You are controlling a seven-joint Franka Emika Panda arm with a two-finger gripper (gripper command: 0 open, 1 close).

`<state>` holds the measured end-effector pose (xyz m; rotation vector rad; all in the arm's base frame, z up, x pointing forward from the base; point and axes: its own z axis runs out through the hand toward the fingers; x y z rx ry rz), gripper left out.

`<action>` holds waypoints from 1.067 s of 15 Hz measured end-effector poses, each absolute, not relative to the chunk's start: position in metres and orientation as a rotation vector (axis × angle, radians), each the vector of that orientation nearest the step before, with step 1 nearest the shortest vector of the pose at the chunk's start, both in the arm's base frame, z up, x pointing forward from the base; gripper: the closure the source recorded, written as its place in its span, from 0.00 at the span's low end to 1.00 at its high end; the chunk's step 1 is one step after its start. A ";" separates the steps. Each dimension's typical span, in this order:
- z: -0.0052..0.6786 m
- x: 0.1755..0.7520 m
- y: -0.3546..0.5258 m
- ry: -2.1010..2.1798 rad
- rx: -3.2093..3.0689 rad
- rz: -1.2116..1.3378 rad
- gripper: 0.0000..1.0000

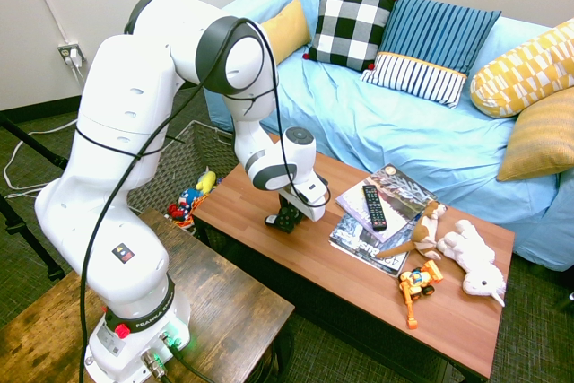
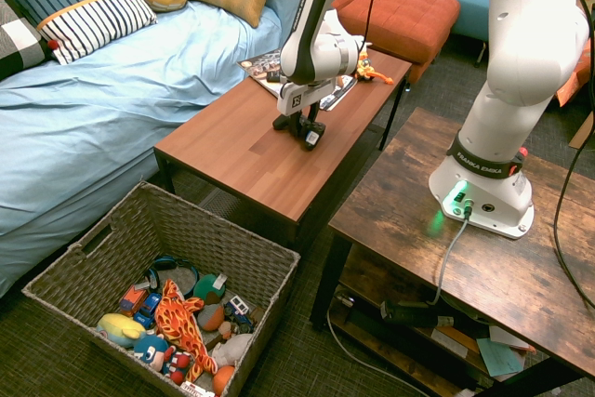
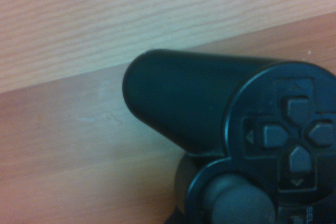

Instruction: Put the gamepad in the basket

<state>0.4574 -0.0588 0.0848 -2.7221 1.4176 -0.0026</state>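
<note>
I've got the gripper (image 2: 304, 127) pointing straight down over the coffee table (image 2: 232, 151), fingers clamped on the gamepad (image 2: 310, 133), which sits on the tabletop near the middle of the long edge on the arm's side. In the first exterior view the gamepad (image 1: 285, 218) shows as a dark lump under the wrist, touching the wood. The wrist view gives me one black handle and the direction pad of the gamepad (image 3: 210, 114) close up, wood grain behind it.

The basket (image 2: 237, 258) is on the floor off the table's short end nearest the robot's base, woven rather than wire as far as I can see, with toys lying inside it. The gamepad is outside it, well apart.

Toward the table's far end I see magazines (image 1: 387, 199) with a slim black remote (image 1: 374, 206) on top, a plush animal (image 1: 473, 259) near the corner, and an orange toy vehicle (image 1: 417, 284) close to the edge.
</note>
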 end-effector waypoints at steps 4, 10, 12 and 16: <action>0.113 0.466 -0.051 1.398 -2.692 -0.017 1.00; 0.174 0.458 0.019 1.279 -2.712 -0.062 1.00; 0.197 0.453 0.078 1.201 -2.745 -0.085 1.00; 0.218 0.437 0.193 1.057 -2.835 -0.099 1.00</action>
